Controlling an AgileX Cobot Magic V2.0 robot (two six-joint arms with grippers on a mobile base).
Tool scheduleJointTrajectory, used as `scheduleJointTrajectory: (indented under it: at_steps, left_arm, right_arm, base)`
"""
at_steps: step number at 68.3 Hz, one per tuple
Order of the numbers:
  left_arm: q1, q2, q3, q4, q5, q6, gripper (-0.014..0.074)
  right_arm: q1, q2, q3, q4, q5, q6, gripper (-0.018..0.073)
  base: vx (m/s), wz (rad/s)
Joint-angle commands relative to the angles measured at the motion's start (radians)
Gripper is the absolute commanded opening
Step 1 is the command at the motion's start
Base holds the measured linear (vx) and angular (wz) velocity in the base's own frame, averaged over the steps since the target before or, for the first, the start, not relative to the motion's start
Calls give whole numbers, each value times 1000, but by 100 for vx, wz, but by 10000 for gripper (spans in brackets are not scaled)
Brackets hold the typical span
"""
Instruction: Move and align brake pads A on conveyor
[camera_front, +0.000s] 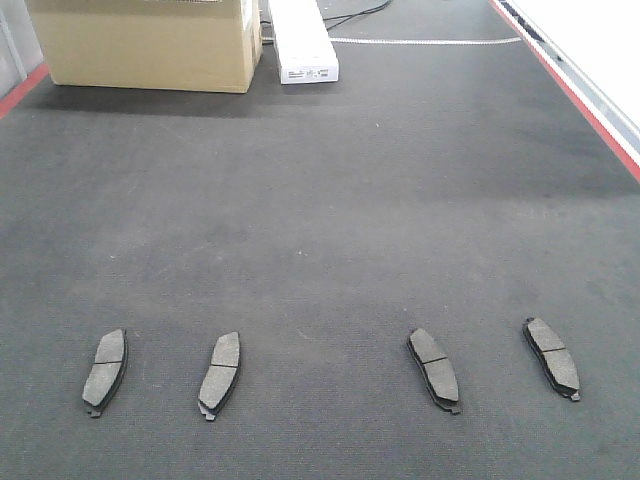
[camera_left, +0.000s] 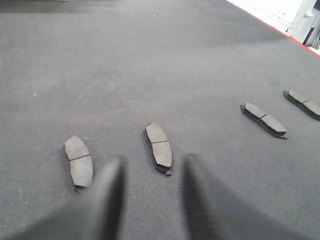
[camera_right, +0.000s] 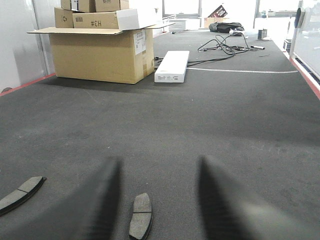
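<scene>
Four brake pads A lie flat in a loose row on the conveyor (camera_front: 320, 220), near the front edge: far-left pad (camera_front: 105, 371), inner-left pad (camera_front: 220, 373), inner-right pad (camera_front: 434, 368), far-right pad (camera_front: 553, 357). The left pair lean top-right, the right pair lean top-left (not parallel), with a wider gap between the two inner pads. None touch.

Left tool (camera_left: 150, 200) hangs above the belt with fingers (camera_left: 107, 200) apart, nothing between them; the inner-left pad sits just ahead of the gap. Right tool (camera_right: 157, 200) is also spread and empty, one pad (camera_right: 141, 216) lying in the gap between its blurred fingers (camera_right: 100, 200), another pad (camera_right: 20, 193) off to the left.

At the belt's far end: cardboard box (camera_front: 145, 40), white flat unit (camera_front: 303, 42), red edge stripe (camera_front: 570, 90), loose cables (camera_right: 222, 47).
</scene>
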Motion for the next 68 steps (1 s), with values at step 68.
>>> scheduleJointTrajectory:
  at_steps: [68]
  left_arm:
    - [134,-55,215,21,-345,68,-7]
  right_arm:
    - [-2,9,-22,7,-21,-1,-12]
  base:
    - [0,0]
